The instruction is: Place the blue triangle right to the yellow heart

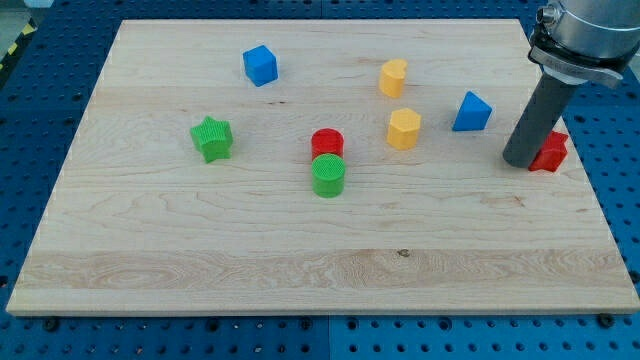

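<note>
Overhead-oblique view of a wooden table (pixel 200 250) resting on a blue perforated surface (pixel 30 150). The arm enters from the view's top right and ends in a straight dark rod; this tool has no jaws, so it neither grips nor releases anything. My tip (pixel 521 162) rests at table height near the view's right edge.

Immediately to the view's right of my tip lies a red block (pixel 552 152), partly hidden behind the rod; its shape cannot be made out, and whether the rod touches it cannot be told.

The blue triangle (pixel 472 112) sits to the view's left of my tip and slightly toward the view's top, near but apart from it.

Further to the left of the tool are two yellow blocks. One yellow block (pixel 404 129) lies just left of the blue triangle, with a clear gap between them; the other yellow block (pixel 393 77) lies above it, toward the view's top. At this size it is uncertain which of the two is the heart.

Well to the left of my tip, a red cylinder (pixel 327 143) and a green cylinder (pixel 328 175) stand touching, the green one nearer the view's bottom. Beyond them are a green star (pixel 212 138) and, toward the view's top, a blue cube (pixel 260 65), both far from the tool.
</note>
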Robot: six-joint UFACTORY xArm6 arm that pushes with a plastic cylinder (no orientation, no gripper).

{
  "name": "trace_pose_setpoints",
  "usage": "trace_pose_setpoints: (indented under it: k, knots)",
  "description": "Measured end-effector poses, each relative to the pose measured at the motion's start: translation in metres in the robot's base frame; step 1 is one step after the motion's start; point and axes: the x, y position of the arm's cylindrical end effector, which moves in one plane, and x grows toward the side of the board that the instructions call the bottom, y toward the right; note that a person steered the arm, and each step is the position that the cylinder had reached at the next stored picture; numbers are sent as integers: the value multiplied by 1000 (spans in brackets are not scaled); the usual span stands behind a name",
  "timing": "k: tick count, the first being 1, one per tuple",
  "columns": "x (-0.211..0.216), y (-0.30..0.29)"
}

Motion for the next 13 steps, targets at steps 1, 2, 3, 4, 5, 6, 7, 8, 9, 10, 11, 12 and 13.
trace_pose_setpoints:
  k: [1, 2, 3, 4, 5, 6, 7, 8, 9, 10, 11, 12, 13]
  knots:
    - [-2, 0]
    - [-5, 0]
    - [-5, 0]
    - [-5, -6]
    - [-10, -19]
    - [-31, -24]
    - [-31, -28]
    - [-31, -32]
    - [-31, -37]
    - [-31, -38]
    - [-33, -39]
    - [-44, -48]
    - [-45, -48]
